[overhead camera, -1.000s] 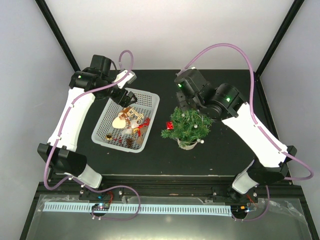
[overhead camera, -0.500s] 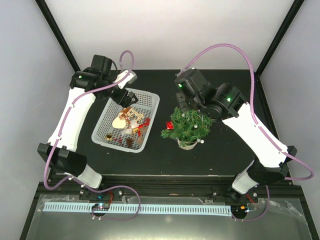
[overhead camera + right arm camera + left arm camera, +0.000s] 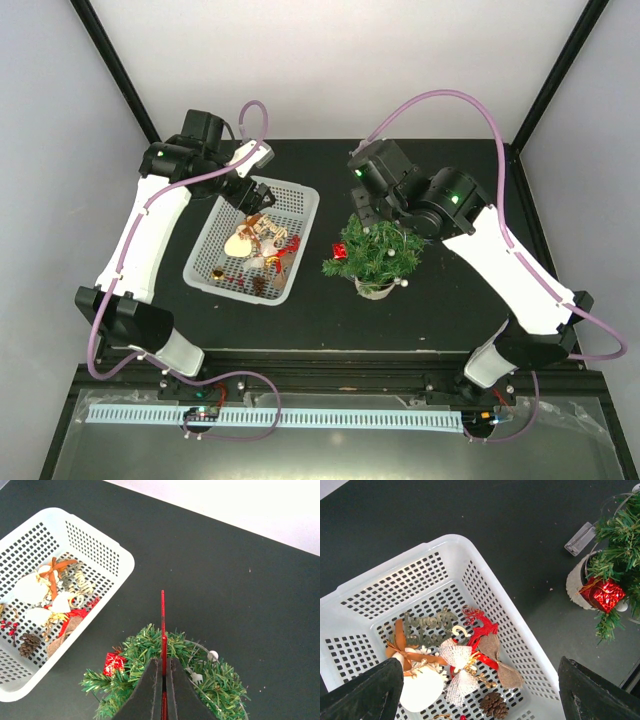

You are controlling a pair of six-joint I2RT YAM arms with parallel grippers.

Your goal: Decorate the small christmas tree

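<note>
Pinching a thin red ornament (image 3: 162, 615) between the clamped right fingers (image 3: 150, 692), above the small christmas tree (image 3: 150, 652) mid-tabletop (image 3: 320, 320); probably the hanging step; next, lowering onto a branch, then letting go; holding left fingers (image 3: 370, 690) spread wide over the basket (image 3: 470, 555).

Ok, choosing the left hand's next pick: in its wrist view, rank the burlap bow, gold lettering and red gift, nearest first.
From the left hand:
1. Burlap bow, in the basket, right below the hand.
2. Gold lettering, in the basket, farther left.
3. Red gift, on the tree, outside the basket, right.
</note>
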